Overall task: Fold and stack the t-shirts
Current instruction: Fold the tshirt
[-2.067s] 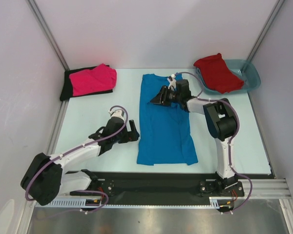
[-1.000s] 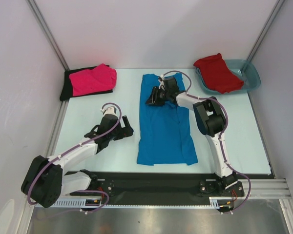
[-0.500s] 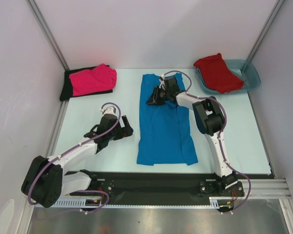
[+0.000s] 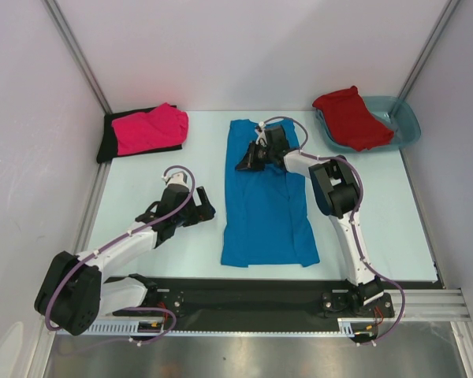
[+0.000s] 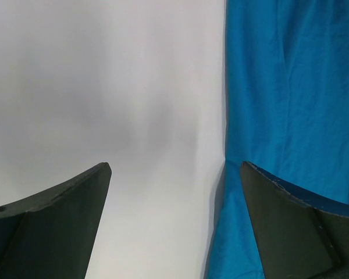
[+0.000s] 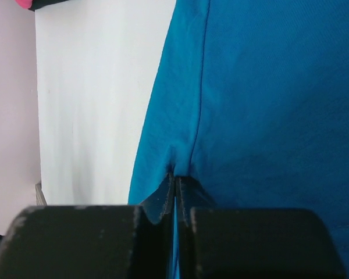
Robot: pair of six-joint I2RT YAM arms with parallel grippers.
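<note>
Right end effector (image 6: 175, 179) just clamped onto the left edge of the bright blue cloth t-shirt (image 4: 270, 213), fold likely next (left end effector (image 5: 175, 168) wide apart).

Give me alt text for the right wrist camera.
The right gripper is pinched shut on a puckered edge of the blue t-shirt, which fills the right side of the frame. Bare white table lies to the left.

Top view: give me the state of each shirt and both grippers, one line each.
blue t-shirt: laid flat, left edge pinched.
red t-shirt: crumpled, in teal tub.
pink t-shirt: folded, atop black t-shirt.
black t-shirt: folded, underneath.
left gripper: open, empty.
right gripper: shut on blue t-shirt.
</note>
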